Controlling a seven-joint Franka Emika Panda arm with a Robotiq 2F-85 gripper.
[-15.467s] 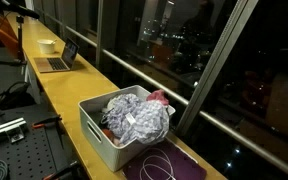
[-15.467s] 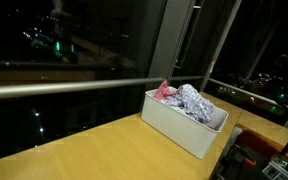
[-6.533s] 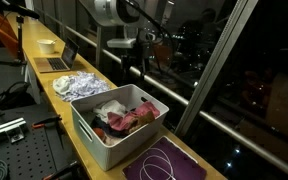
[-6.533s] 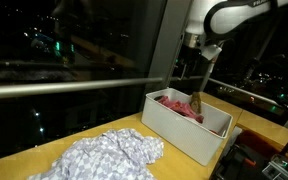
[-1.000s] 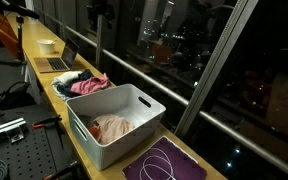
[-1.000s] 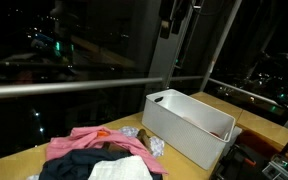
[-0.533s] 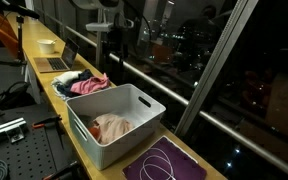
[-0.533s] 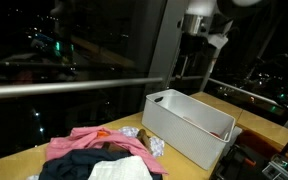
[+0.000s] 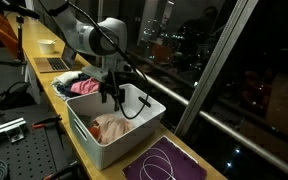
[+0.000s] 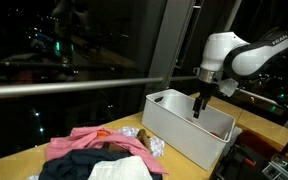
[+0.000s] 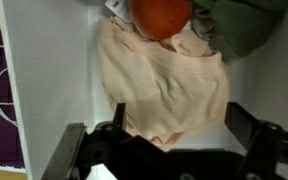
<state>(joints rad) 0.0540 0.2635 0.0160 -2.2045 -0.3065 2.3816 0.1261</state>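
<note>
The peach cloth (image 11: 164, 85) is lying in the white bin (image 9: 82, 132) on the table (image 9: 52, 98). The fingers (image 11: 76, 152) are hovering just above it, spread wide and empty. A clothes pile (image 9: 81, 85) is sitting at the bin's 10 o'clock.
</note>
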